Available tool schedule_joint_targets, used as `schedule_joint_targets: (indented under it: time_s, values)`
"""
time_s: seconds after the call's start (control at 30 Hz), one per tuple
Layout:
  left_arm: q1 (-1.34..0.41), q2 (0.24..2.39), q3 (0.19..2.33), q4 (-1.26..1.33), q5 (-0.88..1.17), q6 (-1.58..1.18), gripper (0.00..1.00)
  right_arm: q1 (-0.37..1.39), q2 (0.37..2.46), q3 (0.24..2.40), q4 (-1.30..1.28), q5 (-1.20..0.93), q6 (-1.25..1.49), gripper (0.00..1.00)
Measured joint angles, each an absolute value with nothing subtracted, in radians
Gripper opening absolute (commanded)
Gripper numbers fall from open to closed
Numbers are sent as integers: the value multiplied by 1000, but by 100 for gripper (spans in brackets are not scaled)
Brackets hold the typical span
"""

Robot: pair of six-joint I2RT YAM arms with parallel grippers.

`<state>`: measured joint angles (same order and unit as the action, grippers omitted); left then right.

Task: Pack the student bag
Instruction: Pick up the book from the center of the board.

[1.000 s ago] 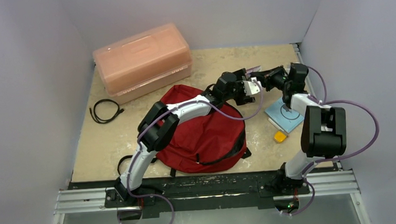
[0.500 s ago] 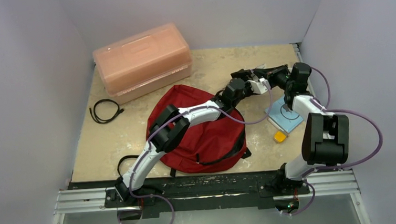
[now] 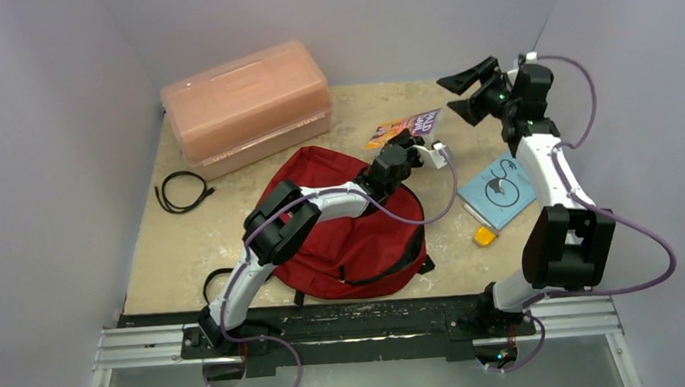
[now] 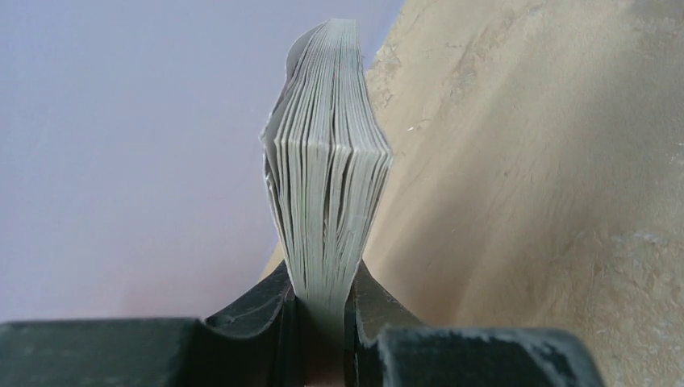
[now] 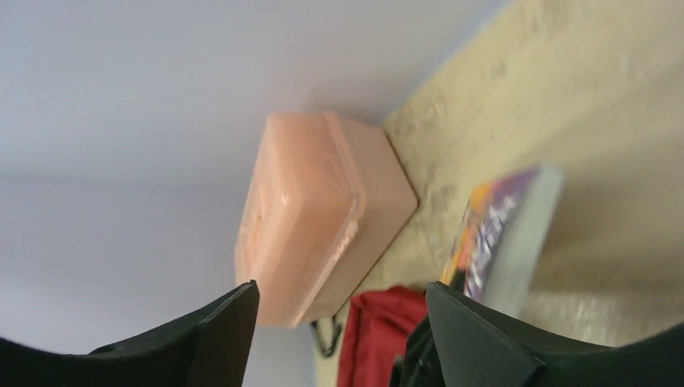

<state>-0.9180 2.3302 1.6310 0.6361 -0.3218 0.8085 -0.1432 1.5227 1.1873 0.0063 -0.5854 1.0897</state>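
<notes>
L gripper [image 4: 323, 302] is clamped alone on the book [image 4: 327, 169], the R gripper [image 5: 340, 289] having been spread and pulled back toward the rear wall, so handover is judged complete w/ insertion into the student bag [image 3: 351, 234], lying mid-table, pending.

The top view looks down from above and behind the arm bases and takes in the whole bench [image 3: 205, 230] and the walls around it. The left wrist view sits very close behind the left hand [image 4: 321, 294], facing along the page edge of a book [image 4: 327, 161] toward a wall. The right wrist view is rolled sideways. It looks past the right hand [image 5: 343, 286] across the bench, and shares the book, the pink box [image 5: 314, 210] and the red bag [image 5: 375, 330] with the top view.
</notes>
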Motion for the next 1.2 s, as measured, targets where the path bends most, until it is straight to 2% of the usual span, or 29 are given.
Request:
schedule_joint_targets:
  time_s: [0.03,0.17,0.4,0.6,0.87,1.0,1.07,1.2]
  values:
    - [-919,2325,1618,650,-323,822,0,-143,1517,1237,-18,-571,1047,91]
    - [-919,2268,1547,674,-317,863,0,-143,1410,1314,-105,-466,880,99]
    - [-916,2003,1391,664,-246,863,0,-118,1350,1347,-238,-350,766,99]
    - [-915,1789,1267,664,-243,855,0,-54,1408,1346,-273,-423,839,99]
    - [-913,1739,1153,663,-246,852,0,35,1318,1174,-194,-427,1034,99]
    - [-927,1715,1111,660,-233,856,0,58,1308,1176,-181,-442,1080,99]
    - [-934,1708,1103,659,-230,857,0,84,1311,1179,-168,-444,1093,96]
    - [-942,1699,1098,657,-229,858,0,138,1317,1179,-156,-444,1112,70]
